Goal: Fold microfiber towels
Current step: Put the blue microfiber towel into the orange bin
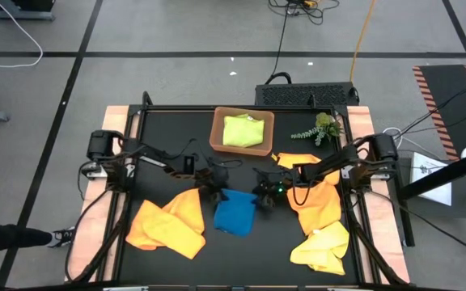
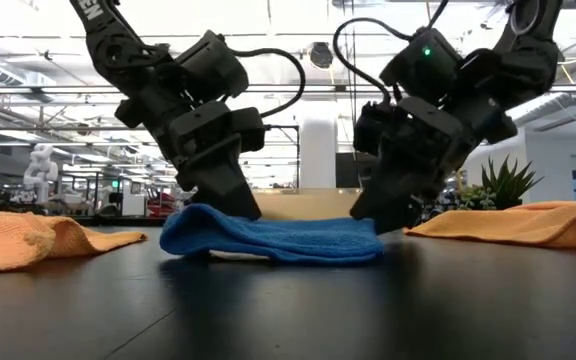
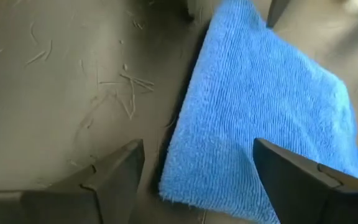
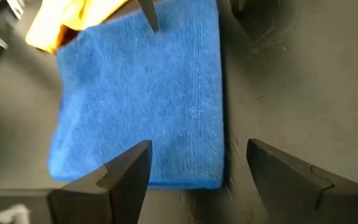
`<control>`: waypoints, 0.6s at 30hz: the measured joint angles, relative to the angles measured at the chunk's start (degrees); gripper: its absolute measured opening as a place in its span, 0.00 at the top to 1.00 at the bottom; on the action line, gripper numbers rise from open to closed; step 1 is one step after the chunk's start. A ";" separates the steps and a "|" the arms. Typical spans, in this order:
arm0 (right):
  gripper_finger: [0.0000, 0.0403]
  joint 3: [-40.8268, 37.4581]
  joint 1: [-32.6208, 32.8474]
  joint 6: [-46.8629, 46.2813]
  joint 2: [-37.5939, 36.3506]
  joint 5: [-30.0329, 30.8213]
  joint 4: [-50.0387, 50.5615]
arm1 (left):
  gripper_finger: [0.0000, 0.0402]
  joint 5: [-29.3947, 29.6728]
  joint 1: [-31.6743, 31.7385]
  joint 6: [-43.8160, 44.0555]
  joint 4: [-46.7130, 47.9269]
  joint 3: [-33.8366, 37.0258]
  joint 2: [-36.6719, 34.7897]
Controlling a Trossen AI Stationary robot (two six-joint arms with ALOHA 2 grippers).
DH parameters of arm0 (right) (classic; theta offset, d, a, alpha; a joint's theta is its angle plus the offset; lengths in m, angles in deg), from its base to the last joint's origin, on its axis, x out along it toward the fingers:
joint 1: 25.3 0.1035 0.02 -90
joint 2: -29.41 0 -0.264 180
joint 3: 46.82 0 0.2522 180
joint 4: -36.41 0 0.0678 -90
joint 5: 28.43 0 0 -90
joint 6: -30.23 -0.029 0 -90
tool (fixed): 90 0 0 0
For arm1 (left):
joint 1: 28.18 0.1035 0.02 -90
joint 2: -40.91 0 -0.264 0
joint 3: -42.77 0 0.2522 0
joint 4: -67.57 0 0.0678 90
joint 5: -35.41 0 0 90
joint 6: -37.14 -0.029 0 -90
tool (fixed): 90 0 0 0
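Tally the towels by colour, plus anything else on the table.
Blue towel: 1, folded, mid-table
Orange towels: 2, one on the left, one on the right
Yellow towel: 1
Lime green towel: 1, in the tray
Tray: 1
Plant sprig: 1
Total: 7 items, 5 of them towels

On the tabletop (image 1: 176, 129) there are five towels: one blue towel (image 1: 235, 212), two orange towels (image 1: 168, 227) (image 1: 314, 202), one yellow towel (image 1: 324, 246), one lime green towel (image 1: 243, 132). One tray (image 1: 217, 133), one plant sprig (image 1: 320, 129).
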 joint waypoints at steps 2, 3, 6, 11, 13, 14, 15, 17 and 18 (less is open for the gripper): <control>0.39 0.10 -0.01 -0.79 1.82 -0.21 -2.51 | 0.23 0.05 -0.03 0.53 1.21 -0.10 0.36; 0.40 0.12 0.02 -1.19 2.44 -0.23 -3.20 | 0.23 0.05 -0.04 1.07 1.60 -0.12 0.57; 0.45 0.13 -0.01 -1.90 3.04 -0.22 -3.49 | 0.27 -0.04 -0.01 1.84 2.84 -0.13 0.70; 0.58 0.12 -0.01 -1.93 2.69 -0.15 -2.60 | 0.43 -0.32 -0.10 1.87 3.54 -0.11 0.80; 0.64 0.12 -0.01 -1.77 2.69 -0.23 -2.27 | 0.52 -0.32 -0.10 1.72 3.86 -0.08 0.84; 0.68 0.12 -0.01 -1.46 2.69 -0.29 -2.04 | 0.57 -0.32 -0.10 1.35 3.96 -0.04 0.84; 0.71 0.12 -0.01 -0.99 2.69 -0.46 -1.88 | 0.63 -0.32 -0.10 0.90 4.01 -0.02 0.86; 0.78 0.06 -0.01 0.03 2.71 -1.07 -1.86 | 0.75 -0.32 -0.10 -0.61 4.03 0.02 0.90; 0.82 0.06 -0.01 0.55 2.69 -1.36 -1.94 | 0.81 -0.35 -0.09 -1.35 4.01 0.04 0.90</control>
